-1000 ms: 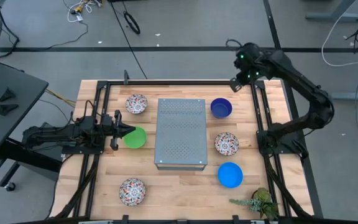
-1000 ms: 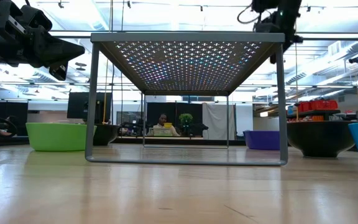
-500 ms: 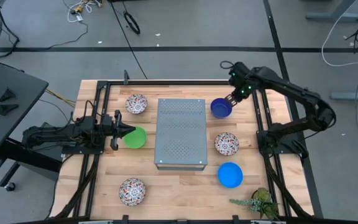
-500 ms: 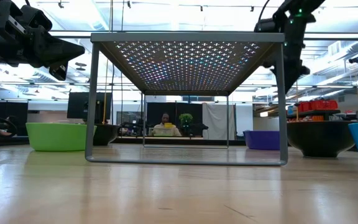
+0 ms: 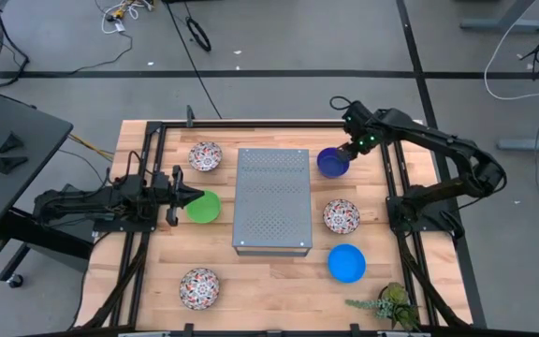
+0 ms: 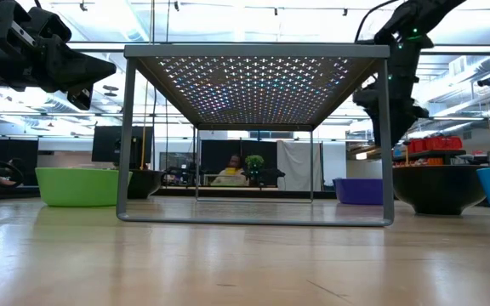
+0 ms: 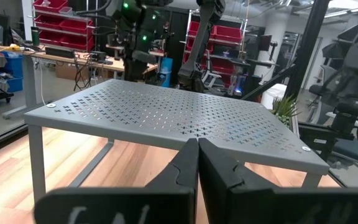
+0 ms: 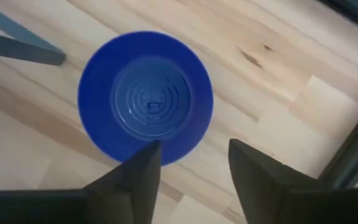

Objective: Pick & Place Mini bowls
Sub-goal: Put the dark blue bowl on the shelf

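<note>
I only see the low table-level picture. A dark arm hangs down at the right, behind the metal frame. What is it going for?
Observer: From above, the right hand hangs over the rim of the navy bowl, beside the grey perforated box.
Visitor: Is it gripping the bowl?
Observer: No. Its wrist camera shows the fingers spread apart, with the bowl lying on the table below them, not clamped.
Visitor: And the arm on my left?
Observer: The left hand is shut and holds nothing. Seen from above, its tip sits by the green bowl.
</note>
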Available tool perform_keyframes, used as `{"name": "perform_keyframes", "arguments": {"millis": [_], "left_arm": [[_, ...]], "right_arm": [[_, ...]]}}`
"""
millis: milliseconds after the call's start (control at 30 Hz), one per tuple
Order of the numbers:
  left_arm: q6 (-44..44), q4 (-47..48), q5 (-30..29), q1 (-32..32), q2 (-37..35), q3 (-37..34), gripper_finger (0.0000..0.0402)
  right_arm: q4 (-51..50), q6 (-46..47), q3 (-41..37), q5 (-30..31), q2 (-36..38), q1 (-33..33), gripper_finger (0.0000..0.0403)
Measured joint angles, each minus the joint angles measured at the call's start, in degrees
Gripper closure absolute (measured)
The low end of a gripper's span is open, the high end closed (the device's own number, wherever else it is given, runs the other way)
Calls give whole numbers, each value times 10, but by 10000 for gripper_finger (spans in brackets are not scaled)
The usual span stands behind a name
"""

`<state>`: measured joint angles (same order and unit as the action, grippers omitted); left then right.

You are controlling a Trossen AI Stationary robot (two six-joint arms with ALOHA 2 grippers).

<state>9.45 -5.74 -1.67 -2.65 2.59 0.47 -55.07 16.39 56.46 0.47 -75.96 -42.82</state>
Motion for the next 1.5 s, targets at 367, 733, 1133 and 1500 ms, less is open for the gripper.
{"name": "perform_keyframes", "arguments": {"millis": [367, 733, 1133, 1500], "left_arm": [[0, 0, 0, 0, 0, 0, 387], [0, 0, 0, 0, 0, 0, 387], [0, 0, 0, 0, 0, 0, 387], [0, 0, 0, 0, 0, 0, 387]], "right_arm": [[75, 71, -86, -9, 0, 0, 174], [148, 166, -146, -26, 0, 0, 188], [201, 221, -167, -29, 0, 0, 210], [204, 237, -167, -29, 0, 0, 272]]}}
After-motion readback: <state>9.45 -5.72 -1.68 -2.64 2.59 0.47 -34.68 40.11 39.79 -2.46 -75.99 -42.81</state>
